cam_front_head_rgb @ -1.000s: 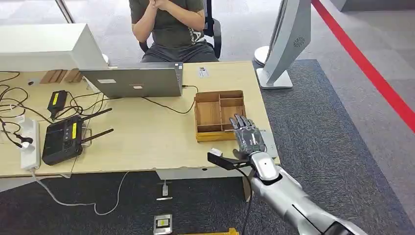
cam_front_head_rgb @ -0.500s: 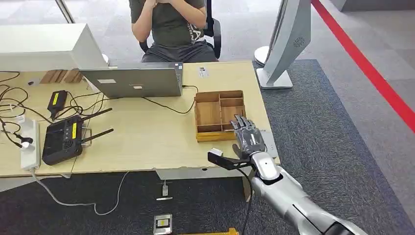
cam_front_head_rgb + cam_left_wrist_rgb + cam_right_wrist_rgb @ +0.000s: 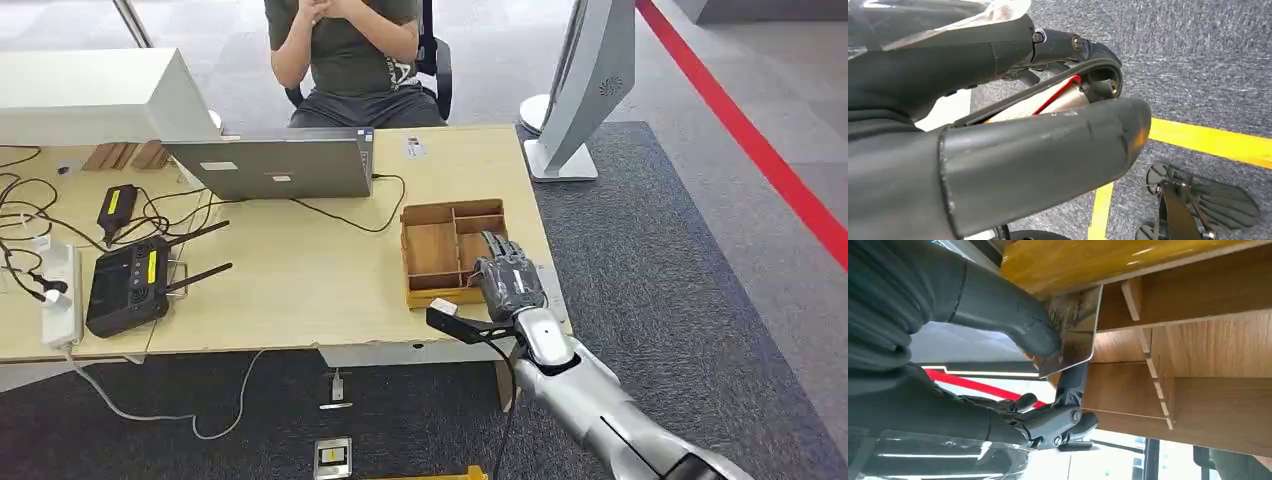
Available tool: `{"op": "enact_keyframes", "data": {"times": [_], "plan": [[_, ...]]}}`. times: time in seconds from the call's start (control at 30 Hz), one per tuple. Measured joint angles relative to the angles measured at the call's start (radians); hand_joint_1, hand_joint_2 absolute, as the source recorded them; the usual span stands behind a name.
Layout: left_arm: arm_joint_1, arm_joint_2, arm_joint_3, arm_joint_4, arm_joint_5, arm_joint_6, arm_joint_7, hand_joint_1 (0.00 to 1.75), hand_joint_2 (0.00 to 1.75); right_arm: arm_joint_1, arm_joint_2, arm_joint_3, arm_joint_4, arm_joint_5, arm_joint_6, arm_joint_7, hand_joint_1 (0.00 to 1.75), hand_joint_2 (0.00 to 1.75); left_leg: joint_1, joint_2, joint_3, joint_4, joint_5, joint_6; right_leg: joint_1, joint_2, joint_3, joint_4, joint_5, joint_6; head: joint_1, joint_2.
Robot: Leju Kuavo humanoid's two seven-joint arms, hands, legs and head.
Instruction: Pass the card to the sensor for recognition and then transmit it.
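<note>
My right hand (image 3: 506,280) reaches over the near right corner of the wooden divided tray (image 3: 450,211) at the table's right end, fingers dipping into a compartment. In the right wrist view the thumb (image 3: 1003,310) and fingers pinch a shiny, rounded-corner card (image 3: 1082,342) at the tray's (image 3: 1208,345) wall. In the head view the hand hides the card. A flat grey pad (image 3: 551,284) lies on the table corner beside the hand. My left hand (image 3: 1043,150) hangs over the carpet with its fingers apart, holding nothing.
A person sits behind the table (image 3: 300,290). On it lie a laptop (image 3: 275,165), a black controller with antennas (image 3: 128,283), cables and a power strip (image 3: 60,293). A grey stand (image 3: 580,90) rises from the floor to the right.
The tray has slid a little toward me and turned slightly. My right hand has closed in over its near right corner.
</note>
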Motion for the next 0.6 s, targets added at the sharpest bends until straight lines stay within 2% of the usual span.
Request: {"op": "enact_keyframes", "data": {"times": [0.43, 0.6], "plan": [[0.0, 0.0, 0.0, 0.0, 0.003, 0.001, -0.002, 0.0, 0.0, 0.014, -0.001, 0.0, -0.005, -0.008, -0.009, -0.001, 1.75, 1.75, 0.0, 0.0, 0.0, 0.0, 0.0, 0.0, 0.0, 0.0, 0.0, 0.0, 0.0, 0.0, 0.0, 0.0], [0.0, 0.0, 0.0, 0.0, 0.001, -0.003, -0.008, 0.0, 0.0, 0.021, -0.003, 0.0, -0.005, -0.017, -0.039, -0.009, 1.75, 1.75, 0.0, 0.0, 0.0, 0.0, 0.0, 0.0, 0.0, 0.0, 0.0, 0.0, 0.0, 0.0, 0.0, 0.0]]}}
